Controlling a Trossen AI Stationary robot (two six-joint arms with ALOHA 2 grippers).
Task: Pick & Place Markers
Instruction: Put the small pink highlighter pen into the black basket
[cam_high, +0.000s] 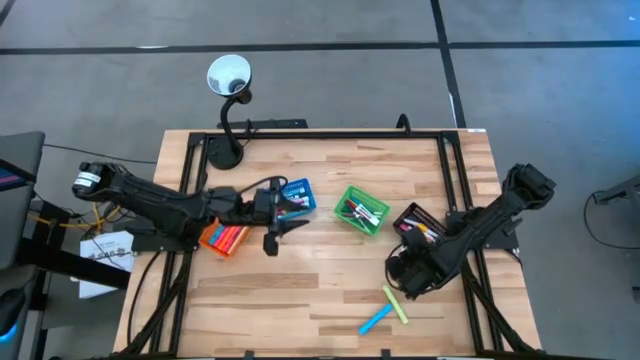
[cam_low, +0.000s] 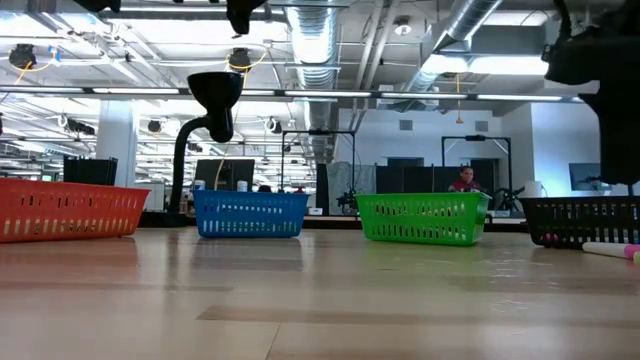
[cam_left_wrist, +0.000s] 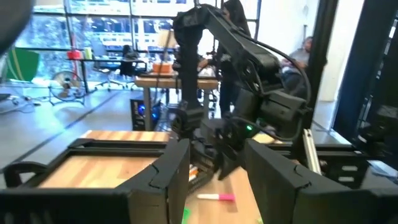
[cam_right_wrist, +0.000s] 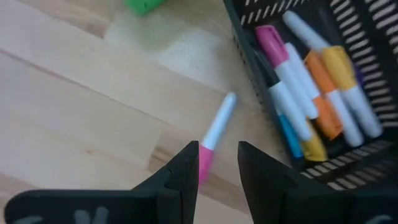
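We see the right claw (cam_right_wrist: 216, 169) hovering low over the tabletop (cam_high: 300, 300) on its right side, just beside the black basket (cam_high: 415, 218). Its fingers stand a little apart with nothing between them, above the pink-capped end of a white marker (cam_right_wrist: 214, 135) that lies loose on the wood just outside the basket wall. The fingers do not touch that marker.

Inside the black basket lie several markers (cam_right_wrist: 314, 93): white barrels with pink, orange, yellow and blue parts, packed side by side.

The left claw (cam_high: 283, 228) waits above the left half of the tabletop, between the orange basket (cam_high: 223, 239) and the blue basket (cam_high: 298, 195), its fingers spread with nothing in them. In the left wrist view the right arm shows farther off, with a pink-capped marker on the wood below it.

Two more markers lie loose towards the near right of the tabletop, a yellow-green marker (cam_high: 396, 304) and a light blue marker (cam_high: 376, 320), their ends close together. The green basket (cam_high: 361, 209) sits mid-tabletop and holds a few markers; the orange basket holds some too. A black gooseneck lamp (cam_high: 229, 75) stands at the far left edge.
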